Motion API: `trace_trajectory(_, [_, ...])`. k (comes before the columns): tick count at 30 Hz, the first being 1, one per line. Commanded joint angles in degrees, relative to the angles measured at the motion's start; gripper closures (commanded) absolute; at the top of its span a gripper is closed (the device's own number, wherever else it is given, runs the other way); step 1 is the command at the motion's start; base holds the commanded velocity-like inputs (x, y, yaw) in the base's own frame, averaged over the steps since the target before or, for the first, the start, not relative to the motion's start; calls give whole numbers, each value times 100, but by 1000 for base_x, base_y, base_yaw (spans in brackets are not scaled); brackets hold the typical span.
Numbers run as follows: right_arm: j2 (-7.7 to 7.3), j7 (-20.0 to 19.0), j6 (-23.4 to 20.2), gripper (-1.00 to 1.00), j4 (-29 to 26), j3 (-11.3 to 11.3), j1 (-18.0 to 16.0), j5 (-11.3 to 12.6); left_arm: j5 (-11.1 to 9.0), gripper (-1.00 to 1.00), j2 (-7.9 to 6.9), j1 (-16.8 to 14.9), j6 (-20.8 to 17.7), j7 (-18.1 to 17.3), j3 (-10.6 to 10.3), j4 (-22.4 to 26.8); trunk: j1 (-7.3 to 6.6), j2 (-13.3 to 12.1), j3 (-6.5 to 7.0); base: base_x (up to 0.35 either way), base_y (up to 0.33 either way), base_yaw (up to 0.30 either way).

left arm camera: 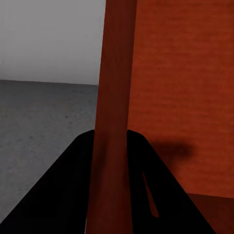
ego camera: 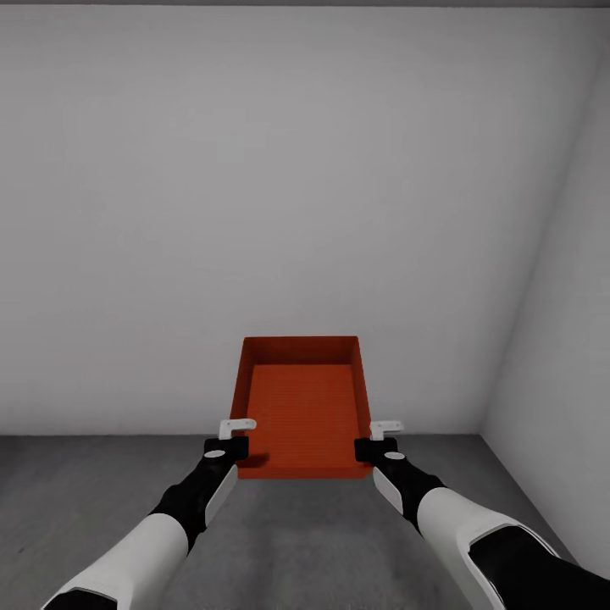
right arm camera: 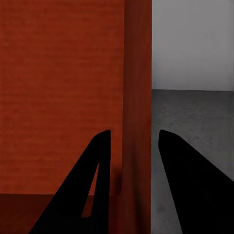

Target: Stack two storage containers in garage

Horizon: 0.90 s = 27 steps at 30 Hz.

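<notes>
Grey-white walls and concrete floor (ego camera: pixel 305 551) ahead: storage container (ego camera: pixel 301 415) held aloft at twelve o'clock, left gripper (ego camera: pixel 233 439) pinching a side wall, right gripper open around the other; uneven release risks tilting.

A bare garage-like room; plain grey-white walls (ego camera: pixel 296 212) meet in a corner at the right; the floor (ego camera: pixel 102 483) is dark grey, mottled concrete; unfurnished.
</notes>
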State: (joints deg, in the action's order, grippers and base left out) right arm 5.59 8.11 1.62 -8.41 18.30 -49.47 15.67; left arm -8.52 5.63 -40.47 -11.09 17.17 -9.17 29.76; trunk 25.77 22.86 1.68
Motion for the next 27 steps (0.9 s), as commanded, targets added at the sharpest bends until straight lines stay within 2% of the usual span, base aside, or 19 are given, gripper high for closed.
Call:
trace_trajectory(1, [-76, 42, 22, 100, 103, -99, -2, 83, 114, 100, -18, -5, -25, 366, 99, 30, 2, 6, -11, 0, 0, -33])
trace_trajectory(27, [-76, 42, 23, 100, 103, -99, -2, 85, 114, 100, -13, -5, -33, 368, 95, 22, 2, 6, -246, 0, 0, -2])
